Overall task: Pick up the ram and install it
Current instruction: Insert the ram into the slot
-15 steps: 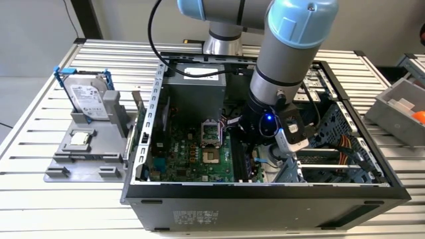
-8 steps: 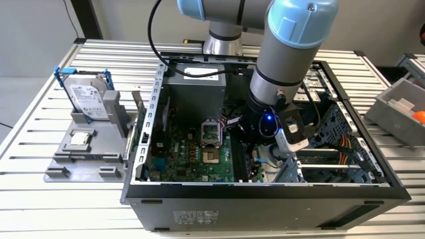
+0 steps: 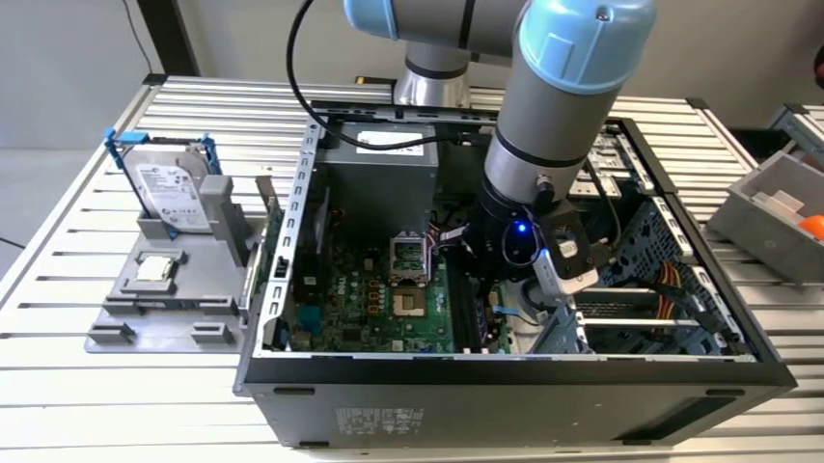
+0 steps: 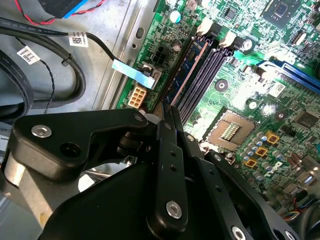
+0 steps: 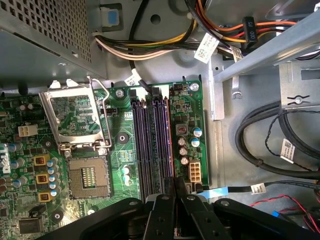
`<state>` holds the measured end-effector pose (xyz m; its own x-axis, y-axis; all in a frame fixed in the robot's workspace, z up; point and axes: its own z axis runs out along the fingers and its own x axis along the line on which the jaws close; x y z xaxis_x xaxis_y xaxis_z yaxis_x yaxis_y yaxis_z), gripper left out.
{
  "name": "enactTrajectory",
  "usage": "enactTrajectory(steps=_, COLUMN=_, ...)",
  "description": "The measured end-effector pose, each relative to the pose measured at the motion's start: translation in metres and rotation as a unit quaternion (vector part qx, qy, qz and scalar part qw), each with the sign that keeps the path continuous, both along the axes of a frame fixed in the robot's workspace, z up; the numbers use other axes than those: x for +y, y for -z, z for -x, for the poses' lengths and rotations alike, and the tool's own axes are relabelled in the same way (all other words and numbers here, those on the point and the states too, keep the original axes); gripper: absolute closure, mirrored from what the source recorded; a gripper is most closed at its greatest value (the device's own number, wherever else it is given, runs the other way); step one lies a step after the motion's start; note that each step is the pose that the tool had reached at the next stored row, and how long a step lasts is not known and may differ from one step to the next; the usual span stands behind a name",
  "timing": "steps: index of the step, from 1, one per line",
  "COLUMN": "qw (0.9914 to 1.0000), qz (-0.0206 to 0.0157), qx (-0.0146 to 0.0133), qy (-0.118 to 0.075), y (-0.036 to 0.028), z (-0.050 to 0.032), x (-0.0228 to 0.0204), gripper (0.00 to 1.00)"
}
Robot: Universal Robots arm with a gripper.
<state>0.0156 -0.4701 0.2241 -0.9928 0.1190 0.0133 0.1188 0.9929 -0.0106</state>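
The claw (image 4: 167, 117) reaches down inside the open computer case (image 3: 515, 376), its fingers pinched together on the near end of the ram (image 4: 185, 67), which lies along the outermost black slot of the motherboard (image 4: 265, 85). Its own linkage hides that end of the stick. In the exterior view the arm (image 3: 554, 125) blocks only the far end of the slots.

Even, bright light falls from overhead. The black end effector (image 4: 167, 112) looms in fair focus up close, and the circuit board (image 4: 250, 95) beyond it stays crisp.
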Motion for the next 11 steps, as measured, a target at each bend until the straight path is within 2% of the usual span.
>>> enactTrajectory(steps=7, qw=1.0, qz=0.0, qx=-0.0001, qy=0.0, y=0.0006, z=0.0, x=0.0, gripper=1.0)
enactTrajectory(steps=11, qw=1.0, qz=0.0005, qx=0.0001, qy=0.0, y=0.0037, z=0.0, x=-0.0002, gripper=1.0)
